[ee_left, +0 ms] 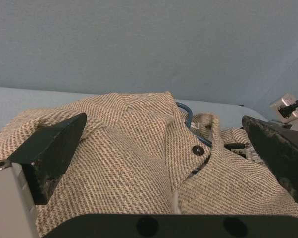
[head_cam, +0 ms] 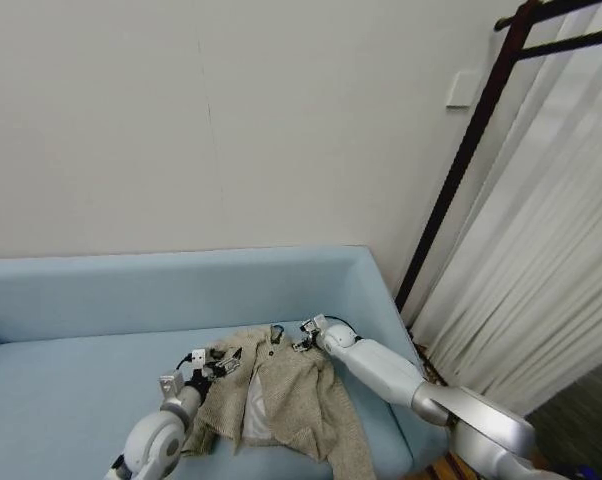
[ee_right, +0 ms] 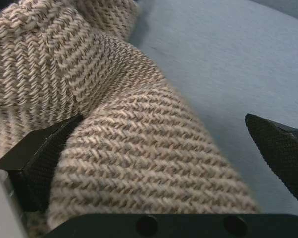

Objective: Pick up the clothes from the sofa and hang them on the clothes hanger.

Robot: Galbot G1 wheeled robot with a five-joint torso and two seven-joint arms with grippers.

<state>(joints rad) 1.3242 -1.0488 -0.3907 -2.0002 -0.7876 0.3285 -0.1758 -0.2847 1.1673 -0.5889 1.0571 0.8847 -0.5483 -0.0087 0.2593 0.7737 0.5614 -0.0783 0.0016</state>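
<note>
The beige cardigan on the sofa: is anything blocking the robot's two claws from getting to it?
Nothing visible does. The left gripper and the right gripper are both open and right at the cardigan, with its knit lying between their fingers on the sofa.

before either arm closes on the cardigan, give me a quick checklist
1. Is the left gripper open at the cardigan: ok.
2. Is the right gripper open with a knit fold between its fingers: ok.
3. Is fabric clamped by either gripper: not ok, both stand open.
4. Is the cardigan lying on the sofa with nothing on top of it: ok.
5. Is the clothes rack bar free: cannot tell, its top runs out of view.
</note>
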